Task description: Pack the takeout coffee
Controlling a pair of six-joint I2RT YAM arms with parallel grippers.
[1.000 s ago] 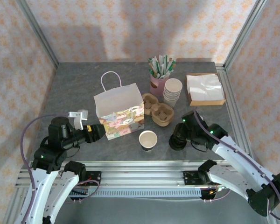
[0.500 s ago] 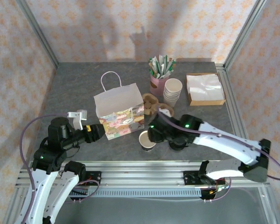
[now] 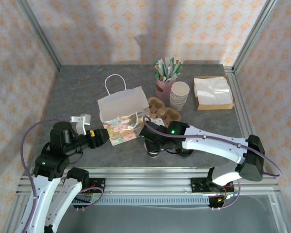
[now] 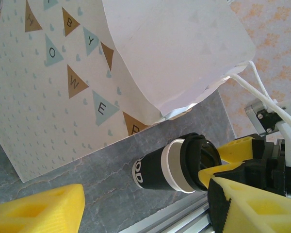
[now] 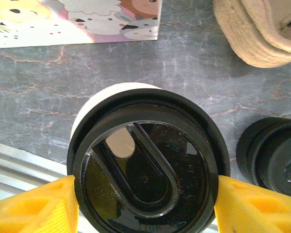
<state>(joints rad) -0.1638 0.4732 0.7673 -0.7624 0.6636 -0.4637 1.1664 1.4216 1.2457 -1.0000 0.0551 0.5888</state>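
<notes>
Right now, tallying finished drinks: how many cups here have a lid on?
0: the takeout coffee, beside the paper bag, is still open, its lid gripped by the right end effector. The cup stack farther back is lidless; the bag's inside is hidden.

**A robot test cell dressed as a café counter**
Aluminium frame posts point(image 3: 39, 33) and patterned wallpaper panels point(image 3: 136, 29) box in a grey stone-look tabletop point(image 3: 77, 92). On it stand a stack of paper cups point(image 3: 179, 94), a pink cup of wrapped sticks point(image 3: 163, 89), pulp cup carriers point(image 3: 162, 110), a tray of napkins point(image 3: 212, 92) and a printed paper bag point(image 3: 121, 114).
</notes>
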